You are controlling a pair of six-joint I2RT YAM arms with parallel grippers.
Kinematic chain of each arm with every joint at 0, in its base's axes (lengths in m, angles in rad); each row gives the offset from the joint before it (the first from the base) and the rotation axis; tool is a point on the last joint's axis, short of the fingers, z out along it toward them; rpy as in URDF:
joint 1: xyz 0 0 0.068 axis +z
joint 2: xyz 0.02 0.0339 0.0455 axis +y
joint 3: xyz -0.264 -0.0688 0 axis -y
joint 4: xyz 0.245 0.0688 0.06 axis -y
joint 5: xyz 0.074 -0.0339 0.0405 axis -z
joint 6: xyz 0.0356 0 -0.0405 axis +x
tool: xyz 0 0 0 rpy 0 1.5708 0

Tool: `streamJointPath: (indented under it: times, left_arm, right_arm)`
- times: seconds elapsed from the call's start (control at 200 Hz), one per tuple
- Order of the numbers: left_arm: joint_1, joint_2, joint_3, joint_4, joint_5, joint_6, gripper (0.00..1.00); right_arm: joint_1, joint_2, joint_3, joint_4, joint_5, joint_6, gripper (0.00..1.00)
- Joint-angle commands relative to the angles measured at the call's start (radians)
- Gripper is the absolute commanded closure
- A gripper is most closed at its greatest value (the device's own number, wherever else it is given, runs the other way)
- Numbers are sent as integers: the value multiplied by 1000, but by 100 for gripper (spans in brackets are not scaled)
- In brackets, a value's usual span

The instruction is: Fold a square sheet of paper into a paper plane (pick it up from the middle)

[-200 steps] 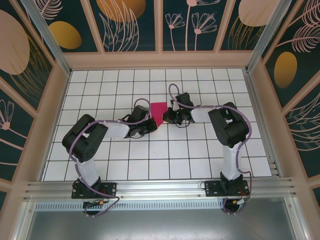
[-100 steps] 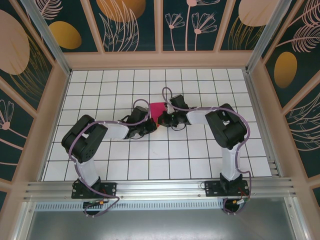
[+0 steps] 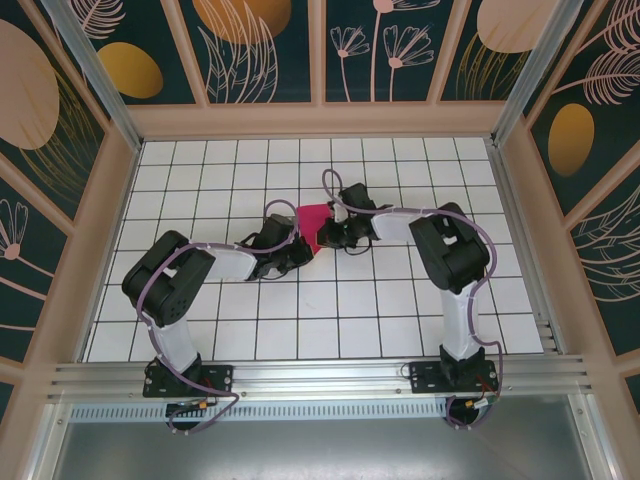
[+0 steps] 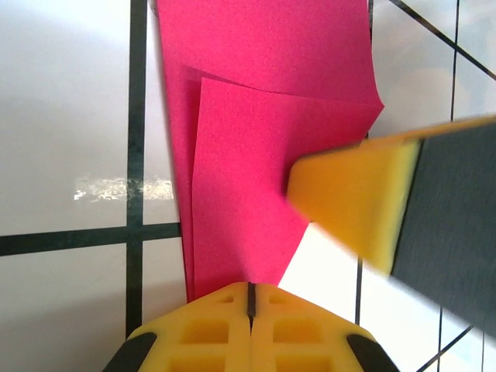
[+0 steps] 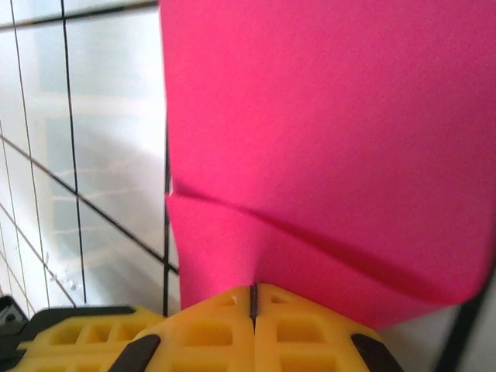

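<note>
Left pincer (image 4: 249, 291) shut tight on one edge of the folded pink sheet of paper (image 3: 312, 220), right pincer (image 5: 253, 293) shut on nothing, its tips sliding over the fold, sheet resting, overlapping layers showing, on mid gridded bench (image 3: 370, 300).

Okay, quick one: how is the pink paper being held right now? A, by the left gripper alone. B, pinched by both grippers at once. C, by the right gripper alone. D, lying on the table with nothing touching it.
A: the wrist views show the left gripper with its jaws shut on an edge of the pink paper, while the right gripper's closed tips only slide over it.
</note>
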Motion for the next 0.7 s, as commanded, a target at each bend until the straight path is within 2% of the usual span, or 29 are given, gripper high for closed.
streamJointPath:
  times: [0.0,0.205,0.35,0.52,0.696]
  left_arm:
    - [1,18,-67,-162,-38,-11,100]
    - [1,13,-72,-159,-35,-8,100]
    - [1,15,-61,-156,-32,-3,100]
    - [1,19,-55,-154,-32,1,100]
    - [1,19,-50,-151,-32,6,100]
  right_arm:
    - [-92,52,46,2,110,-61,100]
    - [-162,65,104,-1,105,-79,100]
    - [-156,-31,79,27,67,-73,100]
    - [-109,-131,-15,52,39,-60,100]
    - [-15,-114,-79,79,-9,-22,100]
